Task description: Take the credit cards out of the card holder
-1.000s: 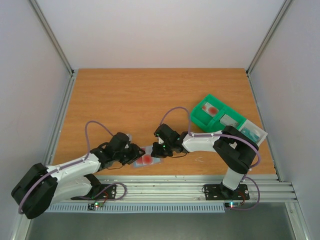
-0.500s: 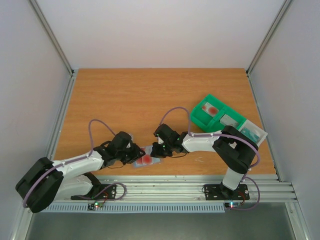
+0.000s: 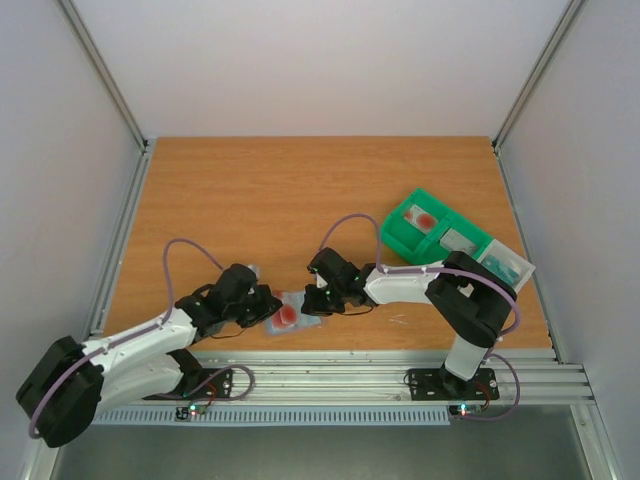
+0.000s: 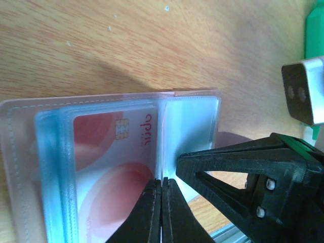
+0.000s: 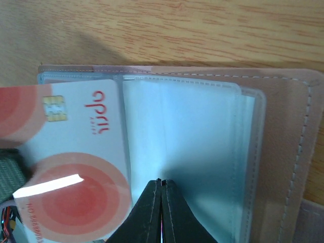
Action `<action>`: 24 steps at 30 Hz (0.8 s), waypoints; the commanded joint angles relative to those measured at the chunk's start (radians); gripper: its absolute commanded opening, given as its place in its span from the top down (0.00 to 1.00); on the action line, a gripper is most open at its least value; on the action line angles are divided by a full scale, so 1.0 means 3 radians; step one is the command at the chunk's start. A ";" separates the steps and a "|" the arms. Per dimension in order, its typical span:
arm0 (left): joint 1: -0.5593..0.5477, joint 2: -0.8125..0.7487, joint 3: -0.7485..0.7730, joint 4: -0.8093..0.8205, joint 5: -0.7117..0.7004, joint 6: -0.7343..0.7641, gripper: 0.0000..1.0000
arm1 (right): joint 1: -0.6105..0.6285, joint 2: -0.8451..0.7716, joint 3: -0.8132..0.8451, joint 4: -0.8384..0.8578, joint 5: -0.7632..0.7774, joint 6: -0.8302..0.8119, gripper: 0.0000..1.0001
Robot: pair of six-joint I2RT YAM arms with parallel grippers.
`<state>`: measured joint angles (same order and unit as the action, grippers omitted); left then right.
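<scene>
The card holder (image 3: 300, 299) lies open near the front edge, between my two grippers. A white credit card with red round marks (image 3: 283, 315) sticks out of its clear pockets. In the right wrist view the card (image 5: 76, 152) reaches past the left edge of the holder (image 5: 288, 152). My left gripper (image 3: 268, 308) is shut, pinching that card (image 4: 116, 167) at its edge over the holder (image 4: 20, 152). My right gripper (image 3: 312, 303) is shut, its tips (image 5: 161, 181) resting on the holder's clear pocket. Its black finger (image 4: 228, 167) shows beside the left gripper (image 4: 162, 181).
A green compartmented tray (image 3: 400, 235) stands at the right, holding a white card with a red mark (image 3: 427, 218) and a pale card (image 3: 460, 240). Its green wall shows in the left wrist view (image 4: 314, 30). The table's front rail runs just in front of the holder.
My left gripper has drawn back to the left and the white card has slid left with it, further out of the holder. The right gripper has stayed put.
</scene>
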<state>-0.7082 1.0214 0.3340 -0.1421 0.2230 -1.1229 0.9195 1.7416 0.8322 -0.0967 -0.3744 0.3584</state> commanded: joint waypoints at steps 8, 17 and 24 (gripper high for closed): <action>0.0004 -0.1036 -0.0023 -0.0272 -0.0469 -0.0280 0.99 | 0.0023 -0.0902 -0.0356 0.0224 0.0078 0.0163 0.82; 0.0006 -0.1627 -0.0080 -0.0102 -0.0463 -0.0486 1.00 | 0.0022 -0.1479 -0.0380 0.0614 -0.0088 0.0693 0.53; 0.0005 -0.1928 -0.0225 0.0101 -0.0397 -0.0643 1.00 | 0.0021 -0.1410 -0.0271 0.0621 -0.0145 0.1050 0.42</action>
<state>-0.7082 0.4843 0.2920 -0.1913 0.1040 -1.2812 0.9203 1.3064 0.7265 0.0448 -0.3969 0.5808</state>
